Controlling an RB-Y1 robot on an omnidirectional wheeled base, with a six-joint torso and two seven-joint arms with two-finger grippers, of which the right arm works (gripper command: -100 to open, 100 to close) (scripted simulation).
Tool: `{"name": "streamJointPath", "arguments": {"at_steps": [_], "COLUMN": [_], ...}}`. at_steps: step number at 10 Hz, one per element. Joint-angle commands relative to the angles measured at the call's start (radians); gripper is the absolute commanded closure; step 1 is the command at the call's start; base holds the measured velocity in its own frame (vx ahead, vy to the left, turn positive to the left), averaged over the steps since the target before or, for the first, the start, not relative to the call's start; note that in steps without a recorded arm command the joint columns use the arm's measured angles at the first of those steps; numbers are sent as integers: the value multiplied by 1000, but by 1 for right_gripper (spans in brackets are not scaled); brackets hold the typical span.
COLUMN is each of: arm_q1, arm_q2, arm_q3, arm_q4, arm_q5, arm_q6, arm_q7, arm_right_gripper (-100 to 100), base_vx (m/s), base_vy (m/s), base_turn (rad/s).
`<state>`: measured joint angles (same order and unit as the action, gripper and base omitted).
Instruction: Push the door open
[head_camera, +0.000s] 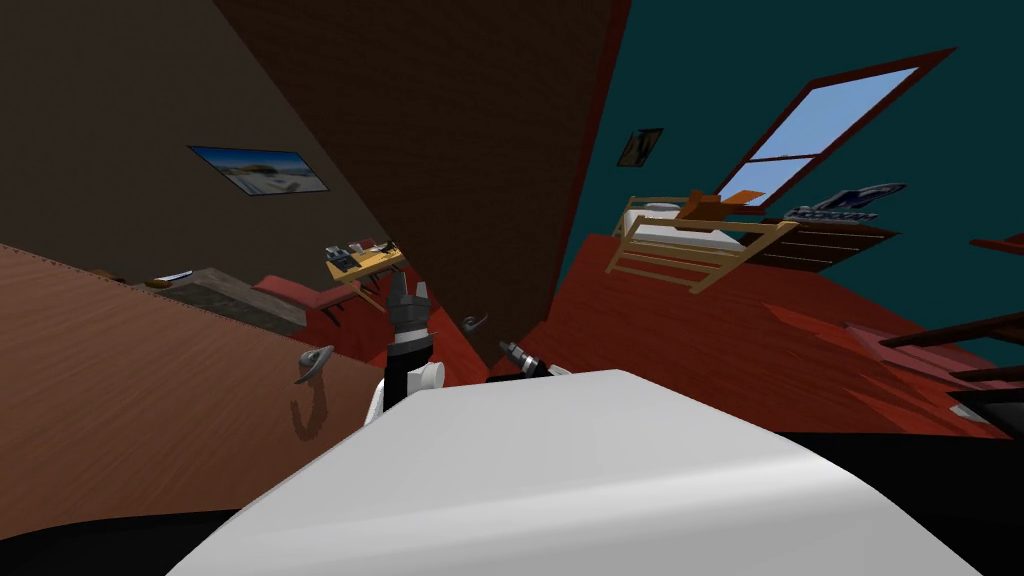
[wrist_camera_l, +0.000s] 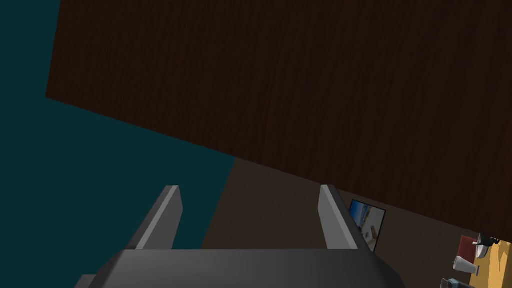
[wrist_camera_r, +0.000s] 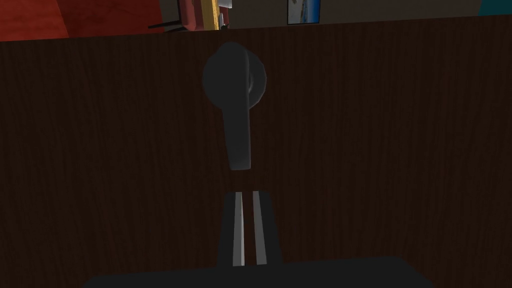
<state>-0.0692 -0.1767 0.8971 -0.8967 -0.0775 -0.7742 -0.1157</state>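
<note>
My right end effector (wrist_camera_r: 247, 195), fingers pressed together, points at the dark brown door (wrist_camera_r: 390, 150), just short of its lever handle (wrist_camera_r: 235, 105). My left end effector (wrist_camera_l: 248, 187) is spread by the door's edge. Beyond the door stands a yellow desk (head_camera: 362, 262).

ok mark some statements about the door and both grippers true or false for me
1. The right gripper has its fingers close together with nothing between them. True.
2. The left gripper is shut. False: its fingers stand wide apart.
3. A lever handle sits on the dark brown door, just ahead of the right gripper. True.
4. The right gripper is clamped around the lever handle. False: its fingertips show short of the lever's end, not around it.
5. A window is set in the teal wall past the door. True.
</note>
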Motion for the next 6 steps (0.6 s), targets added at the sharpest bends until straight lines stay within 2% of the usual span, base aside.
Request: {"name": "streamJointPath", "arguments": {"at_steps": [1,4,6], "arm_q1": [-1,0,1], "arm_q2": [16,39,57], "arm_q3": [-39,-99,-145], "arm_q4": [18,37,51], "arm_q5": [-5,-13,-19], "arm_q6": [3,12,19], "arm_q7": [15,37,54], "arm_right_gripper": [-100,-100,-100], "base_vx": [-67,-90,-71], "base_vy": [140,165,130], "base_turn": [-148,-106,-102]}}
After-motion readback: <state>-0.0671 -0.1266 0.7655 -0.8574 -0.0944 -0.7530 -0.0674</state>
